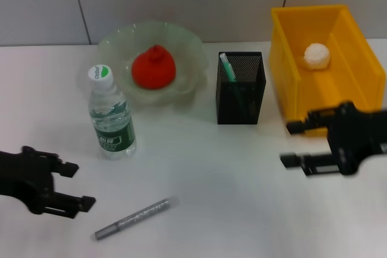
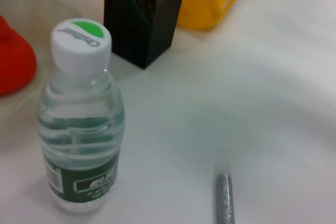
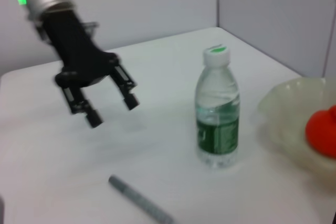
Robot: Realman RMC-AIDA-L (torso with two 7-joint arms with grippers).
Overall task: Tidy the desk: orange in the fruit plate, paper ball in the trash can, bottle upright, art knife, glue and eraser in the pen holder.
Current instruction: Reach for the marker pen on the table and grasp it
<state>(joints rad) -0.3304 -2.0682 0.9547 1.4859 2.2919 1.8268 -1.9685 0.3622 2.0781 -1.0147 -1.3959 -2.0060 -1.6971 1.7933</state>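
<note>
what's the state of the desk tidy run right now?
Mostly done. The orange sits in the fruit plate, the paper ball is in the trash can, the bottle stands upright, and the art knife is in the pen holder. The glue lies on the desk; no eraser visible. The left end effector is open near the glue, holding nothing. The right end effector is open and empty in front of the trash can.

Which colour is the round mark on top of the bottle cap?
Green, on the white cap of the bottle; the left wrist view shows it best.
</note>
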